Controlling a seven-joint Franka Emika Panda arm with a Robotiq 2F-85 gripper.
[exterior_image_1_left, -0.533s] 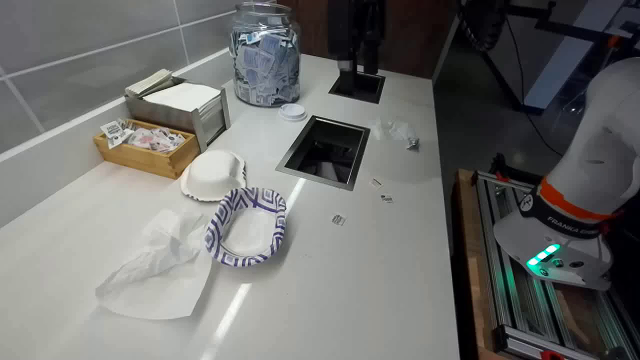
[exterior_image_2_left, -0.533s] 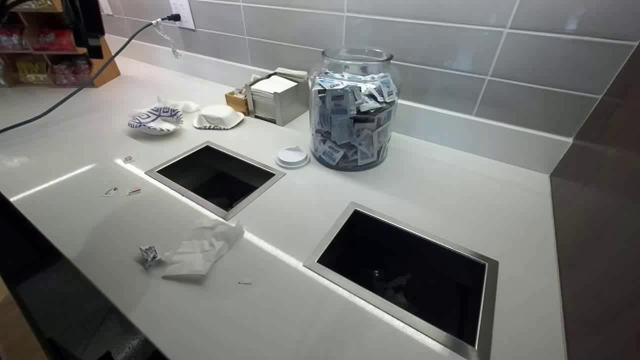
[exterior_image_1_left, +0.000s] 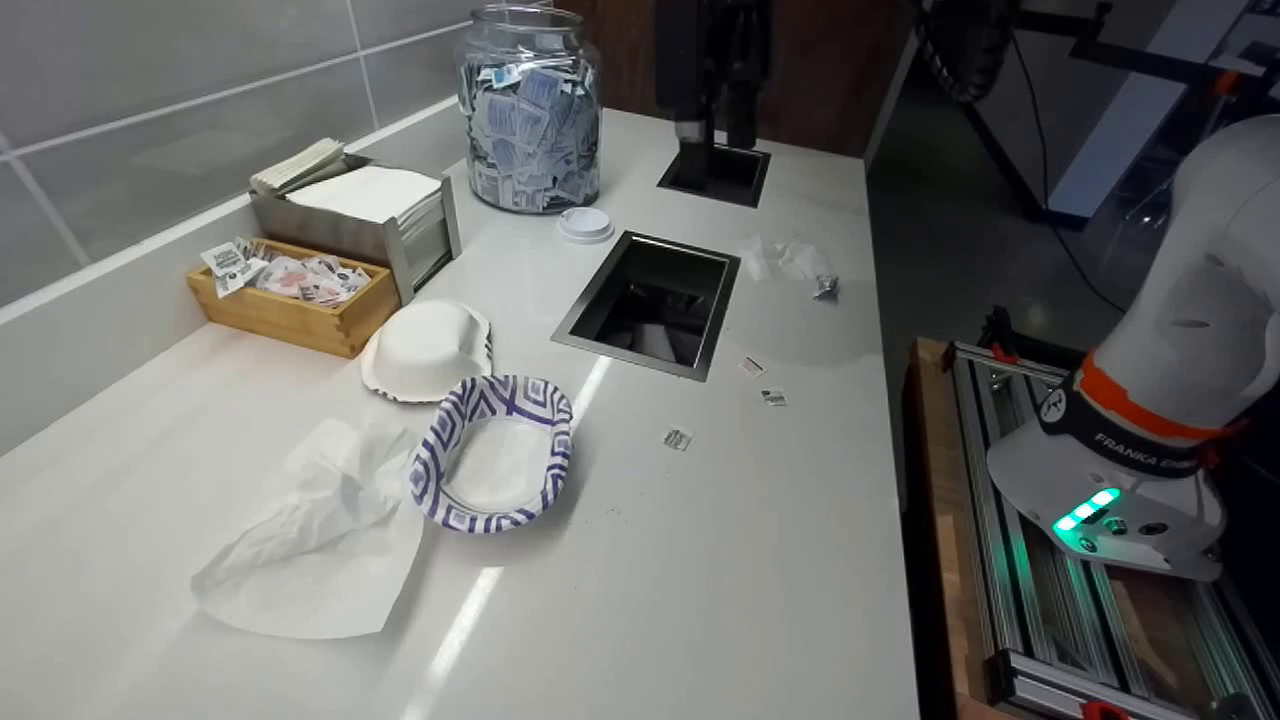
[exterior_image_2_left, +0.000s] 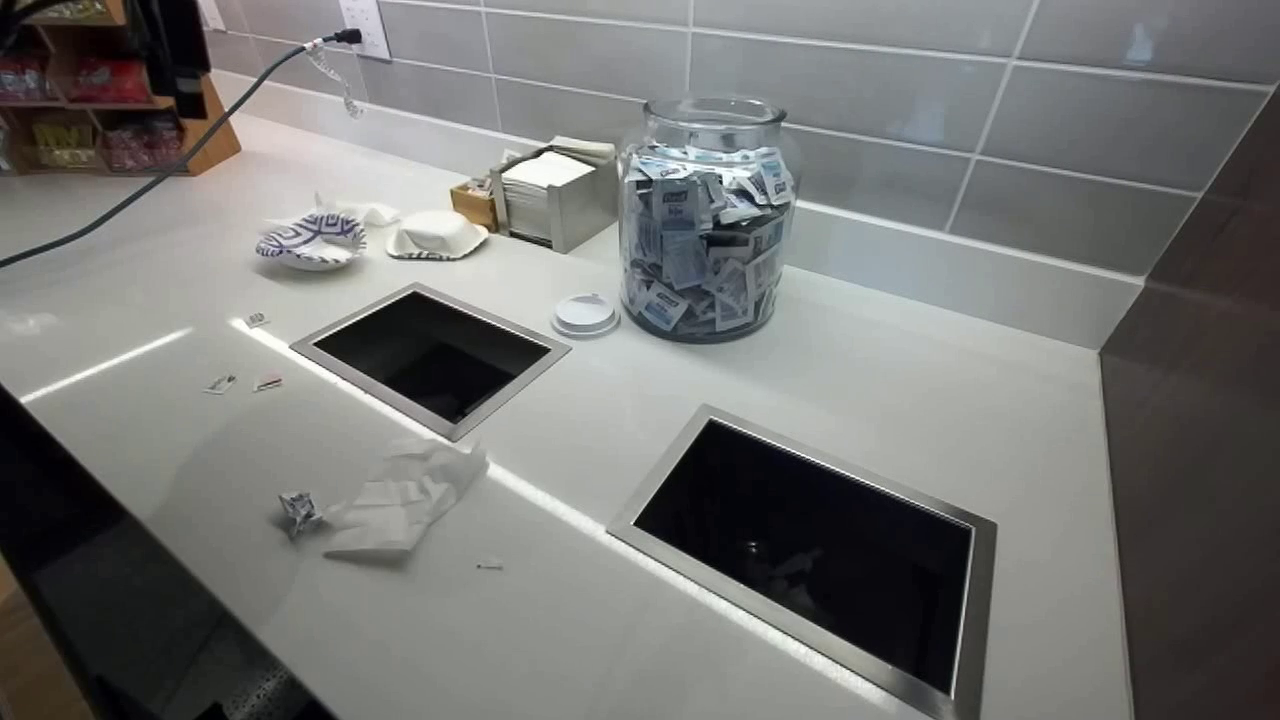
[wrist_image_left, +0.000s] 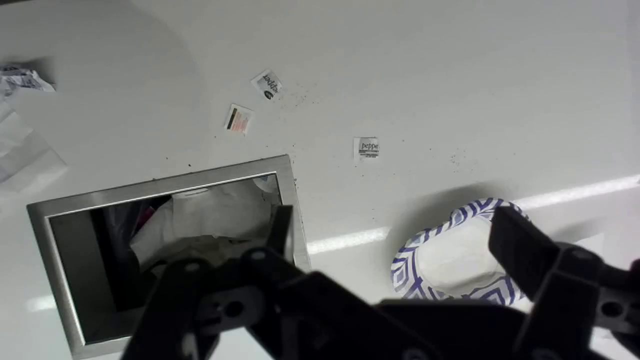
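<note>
While the gripper (wrist_image_left: 401, 239) gapes wide, the wrist view shows the patterned bowl (wrist_image_left: 456, 256) partly hidden

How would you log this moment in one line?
gripper: open, holding nothing | purple-and-white patterned oval paper bowl: open side up | rectangular metal-framed opening: set into white countertop

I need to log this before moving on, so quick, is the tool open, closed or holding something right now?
Tool: open, jaws wide apart, holding nothing.
</note>
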